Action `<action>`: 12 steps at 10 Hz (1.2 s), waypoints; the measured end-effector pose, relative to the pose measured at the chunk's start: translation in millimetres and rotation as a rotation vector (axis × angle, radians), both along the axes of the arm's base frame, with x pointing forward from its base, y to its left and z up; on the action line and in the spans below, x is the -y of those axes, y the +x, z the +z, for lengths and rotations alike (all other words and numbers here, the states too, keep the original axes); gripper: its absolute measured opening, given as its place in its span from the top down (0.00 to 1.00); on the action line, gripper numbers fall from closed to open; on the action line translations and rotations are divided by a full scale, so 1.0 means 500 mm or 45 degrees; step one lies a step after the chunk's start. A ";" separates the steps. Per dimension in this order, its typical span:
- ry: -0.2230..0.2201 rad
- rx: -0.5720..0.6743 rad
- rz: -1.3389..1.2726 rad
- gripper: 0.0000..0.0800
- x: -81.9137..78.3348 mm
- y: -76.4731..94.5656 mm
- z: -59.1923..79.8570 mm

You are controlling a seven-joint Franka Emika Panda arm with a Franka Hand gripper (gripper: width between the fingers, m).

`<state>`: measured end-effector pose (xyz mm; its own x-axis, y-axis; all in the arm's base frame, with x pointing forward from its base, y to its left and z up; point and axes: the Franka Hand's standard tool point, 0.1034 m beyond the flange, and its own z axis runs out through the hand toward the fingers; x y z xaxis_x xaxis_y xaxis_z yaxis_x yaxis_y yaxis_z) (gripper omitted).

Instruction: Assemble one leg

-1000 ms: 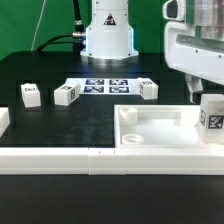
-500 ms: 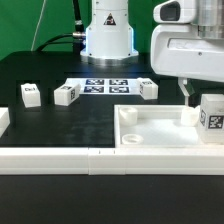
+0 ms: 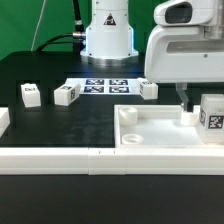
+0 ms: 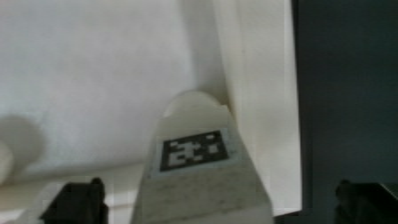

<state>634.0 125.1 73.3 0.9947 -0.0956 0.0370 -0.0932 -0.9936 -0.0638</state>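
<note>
A leg point(image 3: 212, 116), a stubby white block with a square tag, stands at the right end of the large white tray-like part point(image 3: 150, 142). My gripper point(image 3: 192, 102) hangs over that end, one finger point(image 3: 183, 99) just to the exterior view's left of this leg. In the wrist view the leg point(image 4: 199, 165) stands between my two dark fingertips point(image 4: 77, 202), with gaps on both sides. The gripper point(image 4: 219, 205) is open and holds nothing. Three more legs lie on the black table: one point(image 3: 30, 95), a second point(image 3: 66, 94) and a third point(image 3: 149, 89).
The marker board point(image 3: 105, 86) lies in front of the robot base point(image 3: 108, 35). Long white border bars point(image 3: 60, 158) run along the front edge, with a short white piece point(image 3: 3, 120) at the exterior view's left.
My gripper has turned in place, so its finger now hangs close beside the leg on the tray-like part. Nothing else has moved.
</note>
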 end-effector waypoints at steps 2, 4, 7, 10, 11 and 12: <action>0.001 -0.001 -0.009 0.31 0.000 0.000 0.000; 0.000 -0.001 -0.009 0.50 0.001 0.000 0.000; -0.002 -0.004 -0.049 0.63 0.007 0.000 -0.002; 0.024 -0.020 -0.348 0.63 0.009 -0.001 -0.003; 0.033 -0.031 -0.505 0.63 0.008 -0.001 -0.004; 0.035 -0.039 -0.635 0.64 0.008 -0.002 -0.004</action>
<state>633.2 121.2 71.1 0.8282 -0.5605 -0.0011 -0.5588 -0.8255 -0.0792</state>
